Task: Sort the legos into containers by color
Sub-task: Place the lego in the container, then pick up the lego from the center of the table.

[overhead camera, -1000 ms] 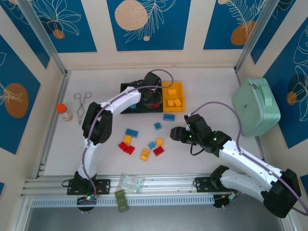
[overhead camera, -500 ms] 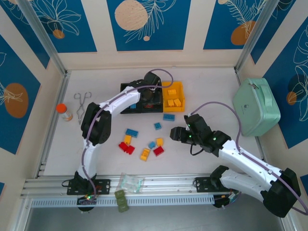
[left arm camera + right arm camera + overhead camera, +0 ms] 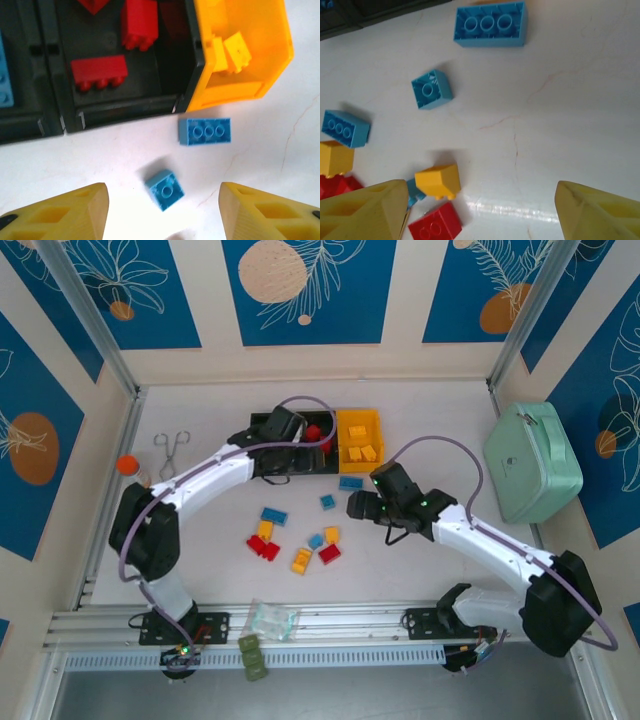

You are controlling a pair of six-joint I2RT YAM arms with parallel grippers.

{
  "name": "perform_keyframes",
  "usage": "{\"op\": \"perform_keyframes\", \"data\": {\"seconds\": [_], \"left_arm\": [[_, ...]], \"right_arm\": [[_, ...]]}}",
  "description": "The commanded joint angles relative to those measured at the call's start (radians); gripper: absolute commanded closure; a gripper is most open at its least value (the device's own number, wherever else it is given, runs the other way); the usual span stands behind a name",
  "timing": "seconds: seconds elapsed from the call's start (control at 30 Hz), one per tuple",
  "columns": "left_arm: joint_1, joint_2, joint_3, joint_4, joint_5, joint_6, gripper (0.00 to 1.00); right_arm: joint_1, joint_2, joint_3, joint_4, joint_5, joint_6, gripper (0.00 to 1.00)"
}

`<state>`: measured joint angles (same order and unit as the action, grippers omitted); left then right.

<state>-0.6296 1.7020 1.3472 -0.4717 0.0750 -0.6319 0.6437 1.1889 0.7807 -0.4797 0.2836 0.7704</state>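
Two pincers: you see both released, nothing held.
Left pincer (image 3: 162, 190): hangs just in front of the containers (image 3: 30, 125).
Right pincer (image 3: 481, 186): in front of the containers, over the loose legos (image 3: 272, 515).
Containers: red bricks (image 3: 98, 72) lie in the middle black bin (image 3: 125, 106), yellow bricks (image 3: 237, 50) in the yellow bin (image 3: 240, 92).
Loose legos: on the counter (image 3: 570, 100), in front of the containers.
Long blue brick (image 3: 205, 131): just in front of the yellow bin, not touching it.
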Motion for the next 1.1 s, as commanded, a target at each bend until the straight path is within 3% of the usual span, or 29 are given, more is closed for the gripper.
{"op": "perform_keyframes", "data": {"seconds": [0.0,0.2,0.27,0.3,0.57,1.07], "left_arm": [[0.002,-0.086,-0.092,0.059,0.035,-0.007,0.38],[0.005,-0.246,-0.303,0.090,0.022,-0.034,0.35],[0.005,-0.305,-0.376,0.093,0.009,-0.050,0.34],[0.004,-0.330,-0.402,0.091,0.002,-0.058,0.33],[0.009,-0.503,-0.552,0.043,-0.049,-0.092,0.32],[0.011,-0.608,-0.656,0.049,-0.037,-0.136,0.32]], "right_arm": [[-0.013,0.051,0.054,0.015,0.043,-0.044,0.20],[-0.039,0.192,0.127,0.055,0.074,-0.094,0.16],[-0.047,0.246,0.155,0.071,0.078,-0.105,0.02],[-0.050,0.271,0.170,0.073,0.080,-0.110,0.02],[-0.052,0.473,0.282,0.102,0.097,-0.120,0.04],[-0.059,0.694,0.405,0.092,0.150,-0.101,0.16]]}}
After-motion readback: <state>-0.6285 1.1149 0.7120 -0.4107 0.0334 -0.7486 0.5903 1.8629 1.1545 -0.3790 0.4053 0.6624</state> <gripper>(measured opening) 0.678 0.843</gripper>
